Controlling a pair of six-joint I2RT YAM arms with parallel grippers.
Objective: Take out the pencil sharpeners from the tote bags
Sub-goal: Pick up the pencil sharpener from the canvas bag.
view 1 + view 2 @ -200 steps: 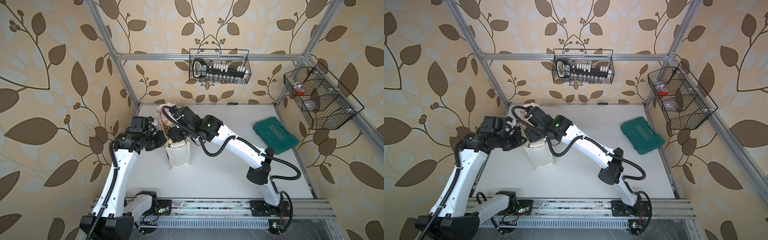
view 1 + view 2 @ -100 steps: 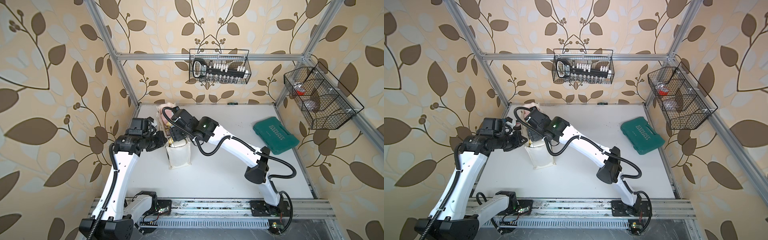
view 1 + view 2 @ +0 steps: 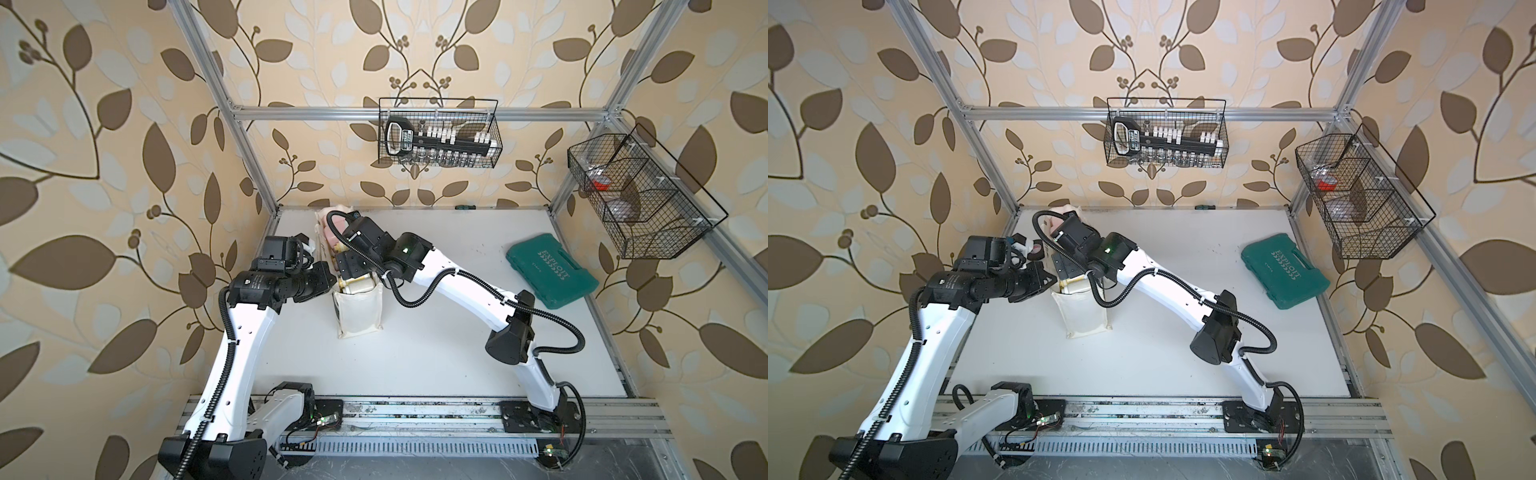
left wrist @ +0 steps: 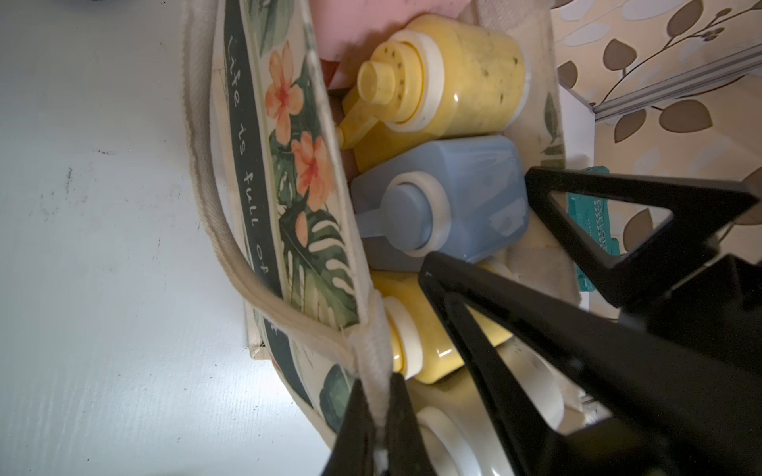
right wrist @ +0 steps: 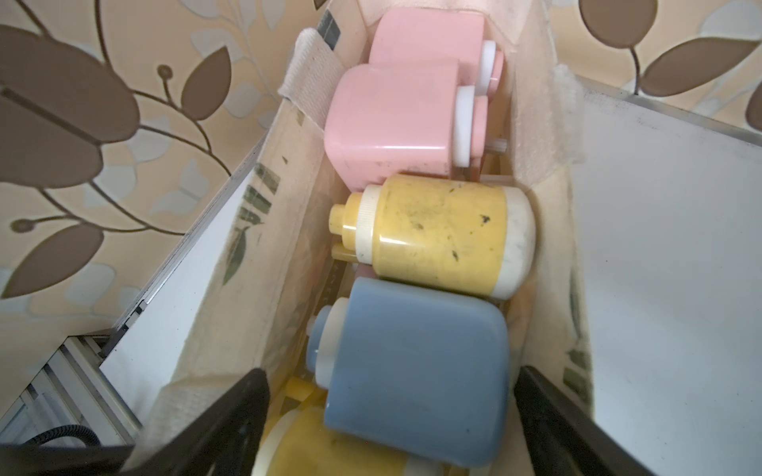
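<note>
The cream tote bag stands open-mouthed at the table's back left, its leaf-and-flower face turned to my left arm. Several pencil sharpeners lie inside: two pink, a yellow one, a blue one and more yellow below. My left gripper is shut on the bag's rim where the handle joins. Inside the bag's mouth my right gripper is open, its jaws standing either side of the blue sharpener without clamping it.
A flat teal case lies at the table's right. One black wire basket hangs on the back wall, another on the right wall. The arms' rail runs along the front edge.
My right gripper has opened wider and shifted slightly deeper over the bag's mouth. The left gripper has kept its hold on the rim and barely moved.
</note>
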